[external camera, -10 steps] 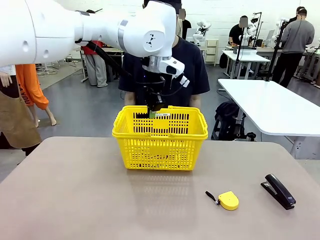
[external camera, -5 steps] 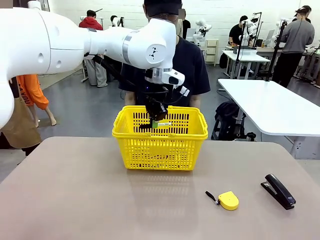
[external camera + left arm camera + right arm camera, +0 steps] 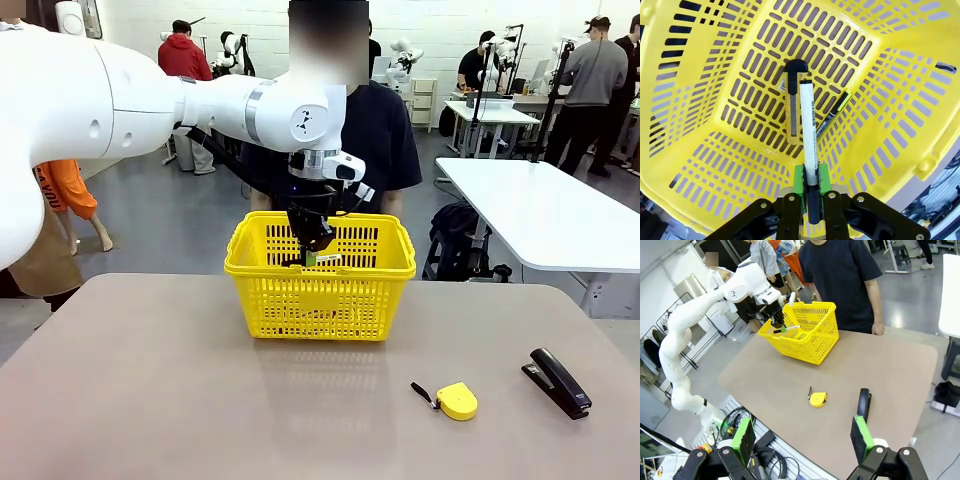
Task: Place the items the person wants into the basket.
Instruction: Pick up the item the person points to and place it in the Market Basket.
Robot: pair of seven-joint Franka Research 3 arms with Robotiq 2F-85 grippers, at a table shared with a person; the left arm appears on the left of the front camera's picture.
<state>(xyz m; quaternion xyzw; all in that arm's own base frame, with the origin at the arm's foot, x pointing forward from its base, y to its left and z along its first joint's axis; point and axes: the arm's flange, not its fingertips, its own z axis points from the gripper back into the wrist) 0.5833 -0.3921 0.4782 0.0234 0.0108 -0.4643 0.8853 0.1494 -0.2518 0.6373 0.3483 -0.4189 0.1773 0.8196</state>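
Observation:
The yellow basket (image 3: 320,272) stands at the table's far side, in front of the person (image 3: 388,130) in a dark T-shirt. My left gripper (image 3: 312,252) hangs in its mouth, shut on the white-barrelled black marker (image 3: 808,130), whose length lies about level above the floor of the basket (image 3: 715,75). On that floor lie the yellow-and-black utility knife (image 3: 792,100) and, to its right, the thin black pen (image 3: 832,112) with a yellow tip. My right gripper (image 3: 802,440) stands open well back from the table, nothing between its green pads (image 3: 745,435).
A round yellow tape measure (image 3: 456,400) and a black stapler (image 3: 558,382) lie on the near right of the tan table (image 3: 150,380). A white table (image 3: 540,210) stands beyond on the right. The person's hand (image 3: 878,330) rests at the table's far edge.
My left gripper has come down a little into the basket's mouth with the marker still in it, and the arm has shifted slightly.

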